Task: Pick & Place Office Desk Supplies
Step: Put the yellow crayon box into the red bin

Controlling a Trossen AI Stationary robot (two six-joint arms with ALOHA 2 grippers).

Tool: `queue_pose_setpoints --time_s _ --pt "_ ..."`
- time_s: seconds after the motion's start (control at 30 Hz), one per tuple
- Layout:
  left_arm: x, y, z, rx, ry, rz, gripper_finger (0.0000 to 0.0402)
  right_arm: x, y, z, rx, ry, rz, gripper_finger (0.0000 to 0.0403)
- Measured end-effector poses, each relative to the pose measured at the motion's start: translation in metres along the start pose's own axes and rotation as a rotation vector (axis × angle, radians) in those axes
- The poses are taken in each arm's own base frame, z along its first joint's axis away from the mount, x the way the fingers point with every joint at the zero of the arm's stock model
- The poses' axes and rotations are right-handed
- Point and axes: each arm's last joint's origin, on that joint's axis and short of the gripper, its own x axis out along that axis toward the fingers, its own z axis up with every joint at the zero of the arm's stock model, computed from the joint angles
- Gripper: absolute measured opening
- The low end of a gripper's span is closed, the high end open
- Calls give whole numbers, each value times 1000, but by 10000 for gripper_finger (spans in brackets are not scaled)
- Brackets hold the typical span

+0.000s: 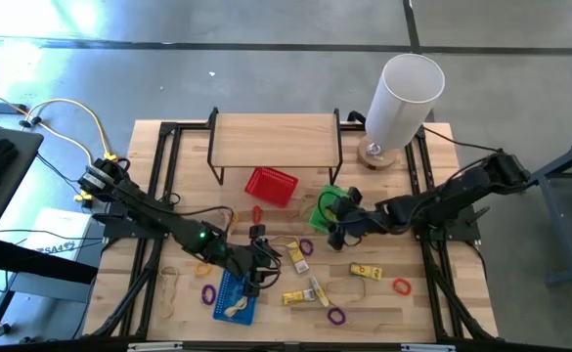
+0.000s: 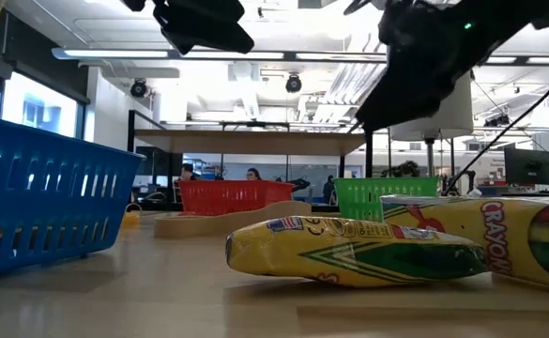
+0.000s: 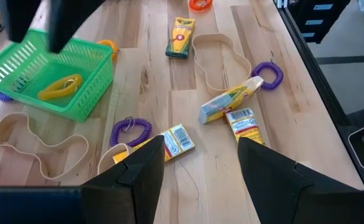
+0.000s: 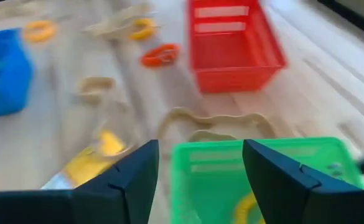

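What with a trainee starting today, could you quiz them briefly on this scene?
1. True or false: a yellow loop lies inside the green basket.
2. Which basket is the right hand poised above? A red, B green, C blue.
3. How many coloured baskets are on the table?
Key: 1 true; 2 B; 3 three.
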Motion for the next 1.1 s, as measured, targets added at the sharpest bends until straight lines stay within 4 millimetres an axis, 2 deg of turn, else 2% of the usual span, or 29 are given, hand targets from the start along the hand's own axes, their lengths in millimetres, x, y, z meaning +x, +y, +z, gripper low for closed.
queue_pose_setpoints --time_s 0.27,0.43,0.63,0.73,0.93,1.1 --pt "0 0 0 16 3 1 195 -10 29 -21 -117 170 315 220" --pt "0 0 0 37 3 1 195 -19 39 -26 -124 230 448 214" --pt "1 1 0 38 5 4 195 -25 46 -32 -36 351 572 211" --pt "1 1 0 39 6 4 195 -27 48 -34 -39 359 584 212" --pt "1 1 -1 38 6 4 195 -24 46 -31 -38 275 474 211" --pt "1 1 0 29 6 4 195 -25 48 -28 -75 231 498 221"
